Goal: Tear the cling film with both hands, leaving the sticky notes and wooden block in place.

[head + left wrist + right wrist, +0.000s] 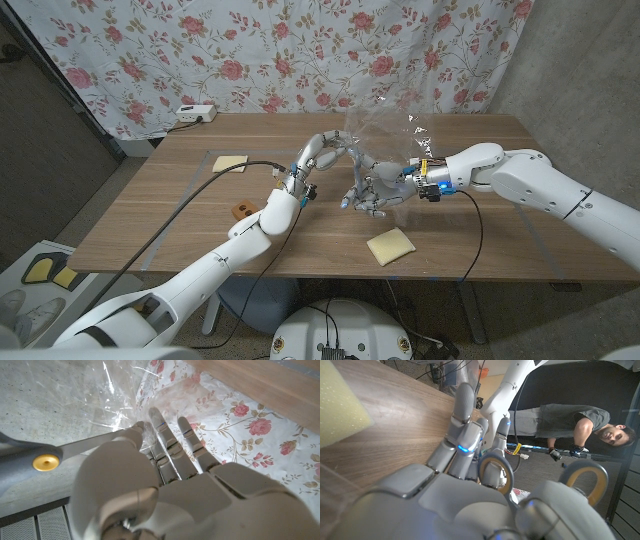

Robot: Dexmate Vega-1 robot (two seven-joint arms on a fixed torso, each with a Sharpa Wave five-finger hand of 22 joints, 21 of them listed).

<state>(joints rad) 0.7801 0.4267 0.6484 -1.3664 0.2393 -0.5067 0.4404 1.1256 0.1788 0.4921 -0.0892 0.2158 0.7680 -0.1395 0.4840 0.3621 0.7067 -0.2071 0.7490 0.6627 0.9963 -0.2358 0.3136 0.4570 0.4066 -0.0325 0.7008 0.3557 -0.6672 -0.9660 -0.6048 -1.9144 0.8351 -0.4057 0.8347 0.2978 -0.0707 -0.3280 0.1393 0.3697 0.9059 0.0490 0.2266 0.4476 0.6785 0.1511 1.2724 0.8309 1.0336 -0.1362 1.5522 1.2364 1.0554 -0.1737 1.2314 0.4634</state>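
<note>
cling film (385, 125) is pinched by left robot hand (328, 150); pull apart above tabletop (180, 215), clear of the sticky notes (390, 245).

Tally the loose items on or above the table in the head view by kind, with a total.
Yellow sticky note pads: 2, near pad and far pad
Wooden block: 1
Cling film sheet: 1, held up by the left hand
White box at the far edge: 1
Scissors: 1, in the right hand
Total: 6
</note>
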